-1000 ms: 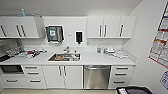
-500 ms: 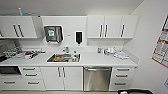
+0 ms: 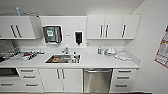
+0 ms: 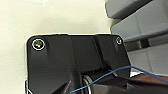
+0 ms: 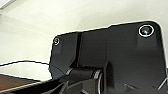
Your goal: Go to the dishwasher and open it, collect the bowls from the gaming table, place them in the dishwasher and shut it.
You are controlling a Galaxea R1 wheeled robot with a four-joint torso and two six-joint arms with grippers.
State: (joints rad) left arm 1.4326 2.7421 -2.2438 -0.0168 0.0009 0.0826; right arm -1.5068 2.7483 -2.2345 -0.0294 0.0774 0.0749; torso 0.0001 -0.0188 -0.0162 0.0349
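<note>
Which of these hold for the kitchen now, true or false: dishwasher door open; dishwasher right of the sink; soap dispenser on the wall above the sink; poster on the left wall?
1. The dishwasher door is open. False: its steel front is shut, flush with the cabinets.
2. The dishwasher stands right of the sink. True.
3. A dark soap dispenser hangs on the wall above the sink. True.
4. A poster hangs on the left wall. False: it is on the right wall.

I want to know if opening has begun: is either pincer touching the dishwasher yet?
Apart. In the head view the dishwasher stands shut under the counter, with no arm near it.
</note>
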